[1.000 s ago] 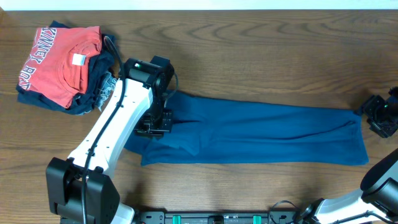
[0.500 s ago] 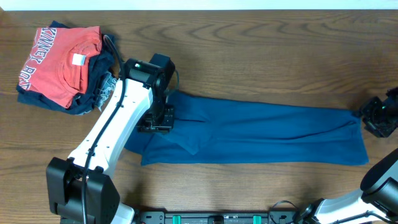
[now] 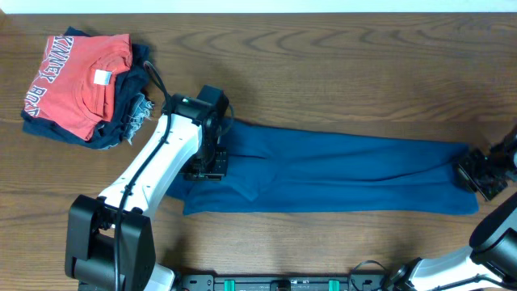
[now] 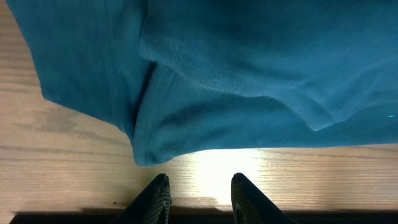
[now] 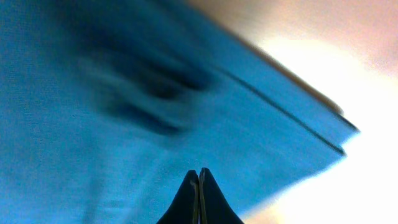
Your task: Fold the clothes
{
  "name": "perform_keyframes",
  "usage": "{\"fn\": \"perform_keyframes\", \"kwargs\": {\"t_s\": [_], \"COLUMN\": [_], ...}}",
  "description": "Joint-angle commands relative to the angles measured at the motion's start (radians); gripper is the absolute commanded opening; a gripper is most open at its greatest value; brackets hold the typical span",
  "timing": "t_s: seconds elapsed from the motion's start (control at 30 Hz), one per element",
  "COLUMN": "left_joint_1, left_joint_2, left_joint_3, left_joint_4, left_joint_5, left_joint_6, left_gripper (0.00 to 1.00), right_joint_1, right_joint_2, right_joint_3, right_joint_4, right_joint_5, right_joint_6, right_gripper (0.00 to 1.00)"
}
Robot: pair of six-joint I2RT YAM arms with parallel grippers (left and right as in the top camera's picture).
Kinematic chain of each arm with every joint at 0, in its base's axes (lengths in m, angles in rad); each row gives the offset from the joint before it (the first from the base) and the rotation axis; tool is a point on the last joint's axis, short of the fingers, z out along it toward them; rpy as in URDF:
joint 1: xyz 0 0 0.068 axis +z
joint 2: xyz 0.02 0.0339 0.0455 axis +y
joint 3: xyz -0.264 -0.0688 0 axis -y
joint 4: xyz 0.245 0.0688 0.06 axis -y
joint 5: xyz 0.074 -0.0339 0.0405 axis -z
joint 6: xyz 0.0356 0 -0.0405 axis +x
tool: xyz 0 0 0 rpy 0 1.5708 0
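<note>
Overhead, far left, a red T-shirt (image 3: pixel 77 85) hides most of a dark pile (image 3: pixel 121 129). The left arm (image 3: pixel 157 162) covers one end of the blue garment (image 3: pixel 339 174), which lies stretched across the table (image 3: pixel 323 65). The left gripper (image 4: pixel 198 198) stands parted over the blue garment. The right gripper (image 5: pixel 198 186) is clenched at the far end; blur hides any pinch.

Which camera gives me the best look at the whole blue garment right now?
Overhead: the blue garment shows mostly there, a long strip lying across the table. The left wrist view shows only one rumpled edge of it; the right wrist view shows a blurred, layered corner.
</note>
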Motion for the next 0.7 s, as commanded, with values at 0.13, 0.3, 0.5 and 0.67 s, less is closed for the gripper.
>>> {"fn": "perform_keyframes", "kwargs": {"t_s": [0.13,0.3,0.5,0.67], "left_joint_1": [0.004,0.004,0.004,0.004], "left_joint_2": [0.000,0.000,0.002,0.003], "left_joint_3": [-0.010,-0.021,-0.087,-0.156], "left_joint_4": [0.038,0.149,0.273,0.319], "left_joint_5": [-0.005,-0.005,-0.005,-0.005], "left_joint_6": [0.010,0.013,0.013,0.013], "left_gripper": [0.34,0.41,0.41,0.41], "right_joint_1": [-0.090,-0.089,-0.054,-0.019], "right_joint_2": [-0.039,-0.043,-0.039,-0.026], "right_joint_3": [0.052,0.051,0.045,0.024], "right_joint_4": [0.003,0.106,0.216,0.246], "right_joint_5": [-0.230,-0.333,-0.297,-0.291], "right_joint_6": [-0.100,-0.098,-0.099,-0.100], "right_gripper": [0.26,0.41,0.46,0.45]}}
